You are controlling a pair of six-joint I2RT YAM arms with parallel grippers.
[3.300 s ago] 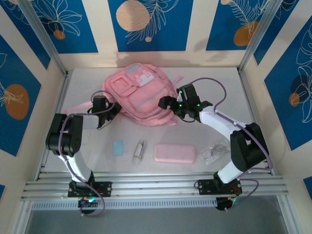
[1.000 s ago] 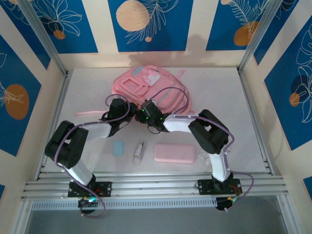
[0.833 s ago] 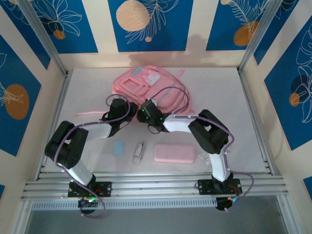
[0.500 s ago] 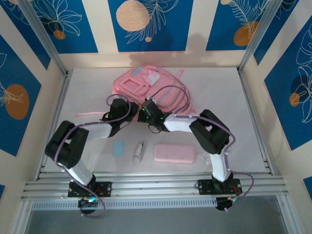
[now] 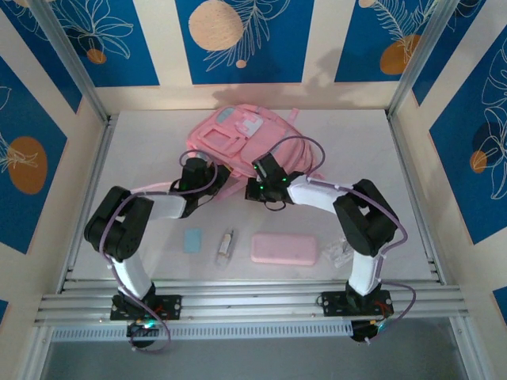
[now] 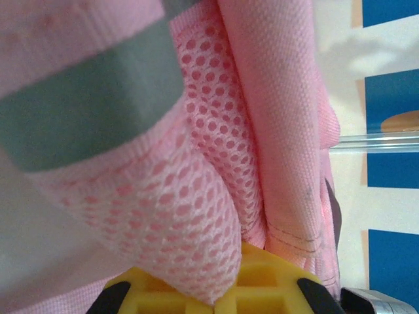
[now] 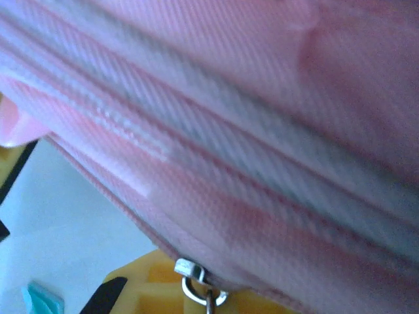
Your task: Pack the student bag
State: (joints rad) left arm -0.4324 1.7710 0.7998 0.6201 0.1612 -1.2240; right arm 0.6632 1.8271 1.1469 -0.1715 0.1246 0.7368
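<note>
Pink woven fabric is dominating both wrist views. The large, soft pink student bag (image 5: 238, 134), with pale blue-grey trim and a white patch, is lying at the upper centre of the white table (image 5: 142, 142). The left gripper (image 5: 212, 179) and right gripper (image 5: 257, 176) are meeting at its near edge, each with jaws pressed together. Toward the lower centre, a small pale blue square (image 5: 192, 240), a slim clear tube (image 5: 227, 244), a flat pink rectangular pencil case (image 5: 284, 248) and a crumpled clear wrapper (image 5: 341, 252) are lying unpacked. Packing is therefore judged barely begun, and opening the bag is apparently the step in hand.

Left wrist view: the left gripper's yellow jaws are pinching a fold of perforated pink mesh (image 6: 196, 196), beside tight canvas weave and a smooth grey-green band (image 6: 91, 111).

Right wrist view: ribbed pink seams are running diagonally across the frame. A small metal zip ring (image 7: 195, 280) is hanging at the lower edge over the yellow jaws, which are apparently nipping the bag's hem. Whether the ring itself is held cannot be told.
</note>
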